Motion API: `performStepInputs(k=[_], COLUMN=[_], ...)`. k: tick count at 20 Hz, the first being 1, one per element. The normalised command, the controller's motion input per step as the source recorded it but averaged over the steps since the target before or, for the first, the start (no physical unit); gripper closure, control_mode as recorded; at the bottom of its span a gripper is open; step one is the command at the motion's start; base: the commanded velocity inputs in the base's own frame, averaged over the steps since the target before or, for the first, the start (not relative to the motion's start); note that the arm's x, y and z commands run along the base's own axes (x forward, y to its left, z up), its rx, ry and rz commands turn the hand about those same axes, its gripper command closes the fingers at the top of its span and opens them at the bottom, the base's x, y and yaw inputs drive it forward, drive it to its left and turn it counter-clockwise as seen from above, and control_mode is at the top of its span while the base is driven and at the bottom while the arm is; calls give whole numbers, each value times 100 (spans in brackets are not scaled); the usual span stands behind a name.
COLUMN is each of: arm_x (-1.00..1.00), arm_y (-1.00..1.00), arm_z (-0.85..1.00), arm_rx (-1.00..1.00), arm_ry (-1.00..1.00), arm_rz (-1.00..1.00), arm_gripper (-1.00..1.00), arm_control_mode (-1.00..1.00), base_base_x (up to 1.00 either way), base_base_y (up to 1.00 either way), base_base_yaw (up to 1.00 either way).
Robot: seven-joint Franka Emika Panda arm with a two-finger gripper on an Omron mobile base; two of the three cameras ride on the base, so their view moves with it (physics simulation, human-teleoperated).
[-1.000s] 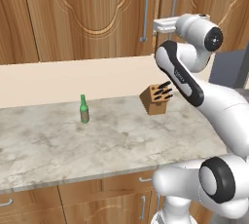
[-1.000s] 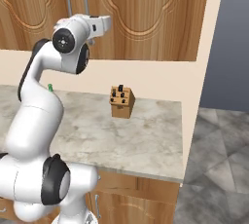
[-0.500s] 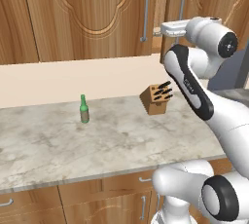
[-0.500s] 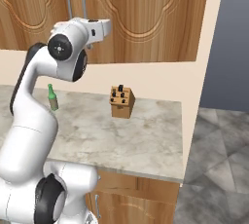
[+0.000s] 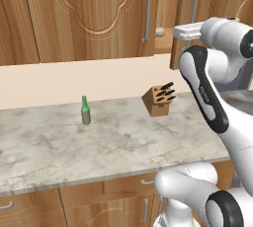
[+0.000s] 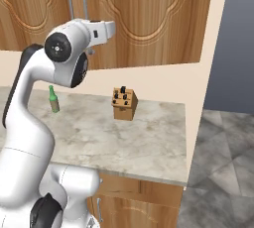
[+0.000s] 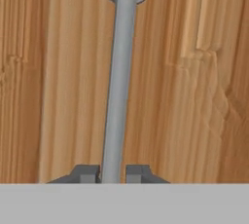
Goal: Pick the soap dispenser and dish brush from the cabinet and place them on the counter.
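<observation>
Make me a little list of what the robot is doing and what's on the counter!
claw: closed around the silver door handle, one tip on each side of the bar
cabinet: right door pulled partly open, left door shut
inside the gap: a small round pale thing, too small to name
counter: green bottle standing upright, knife block to its right
soap dispenser and dish brush: not on the counter yet

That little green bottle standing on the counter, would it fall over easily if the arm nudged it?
Probably yes. The green bottle is tall and slim on a small base, so a push near its neck would likely tip it. It looks like smooth glass, so it may slide on the polished counter, then roll once down.
</observation>
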Motion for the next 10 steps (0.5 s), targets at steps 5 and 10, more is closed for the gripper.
performStepInputs(k=[5,10], arm_x=[-51,-51], arm_y=[-45,-44], arm_z=[3,0], arm_rx=[-4,-2], arm_ry=[10,6], arm_rz=[0,0], arm_gripper=[100,100], arm_control_mode=[-100,-100], base_base_x=[0,0], base_base_y=[0,0], base_base_yaw=[0,0])
